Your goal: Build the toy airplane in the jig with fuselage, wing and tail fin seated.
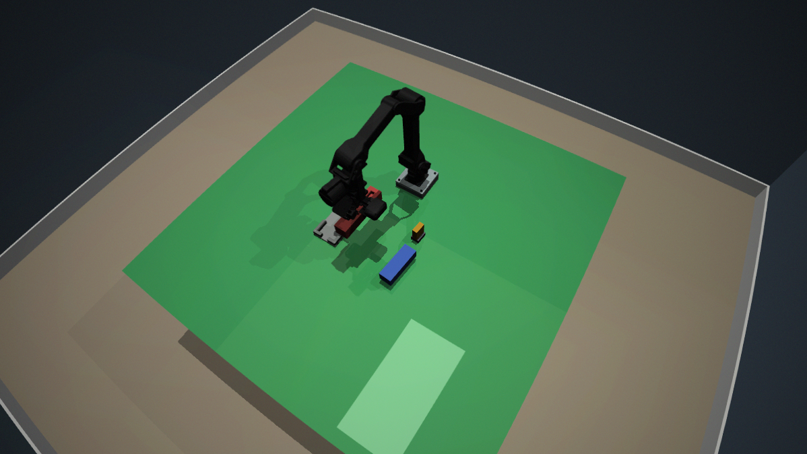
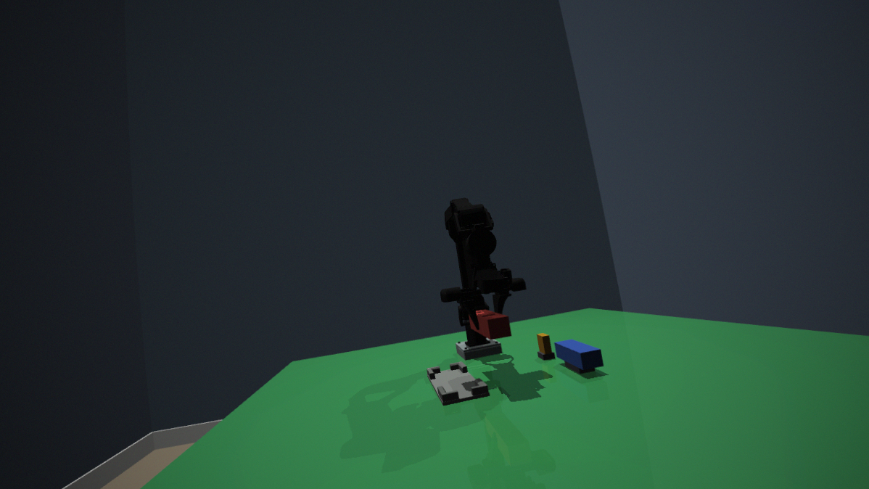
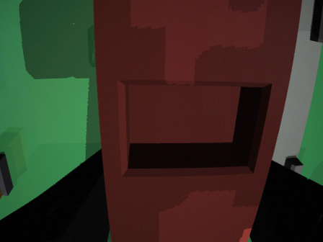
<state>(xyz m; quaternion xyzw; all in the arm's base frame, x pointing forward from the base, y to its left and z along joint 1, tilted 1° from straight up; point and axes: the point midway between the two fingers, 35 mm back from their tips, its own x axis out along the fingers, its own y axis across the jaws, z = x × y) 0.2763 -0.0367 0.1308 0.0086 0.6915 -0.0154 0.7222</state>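
My gripper (image 1: 357, 213) (image 2: 487, 319) (image 3: 174, 155) is shut on the red fuselage (image 1: 345, 225) (image 2: 499, 328) (image 3: 137, 57), across its sides, and holds it in the air. The wrist view shows the fuselage's large rectangular socket facing up, empty. The grey cradle jig (image 1: 330, 228) (image 2: 452, 381) (image 3: 304, 79) lies empty on the mat; in the top view the fuselage partly covers it, so the exact offset is unclear. The blue wing (image 1: 397, 264) (image 2: 578, 354) rests level on a dark piece beneath it. The orange tail fin (image 1: 417, 230) (image 2: 543, 344) stands upright on its dark base.
The arm's grey base plate (image 1: 416, 183) (image 2: 479, 350) is behind the work area. The wing and tail fin stand close together on the opposite side of the gripper from the jig. A pale rectangle (image 1: 401, 389) marks the green mat (image 1: 479, 282) (image 2: 698, 395).
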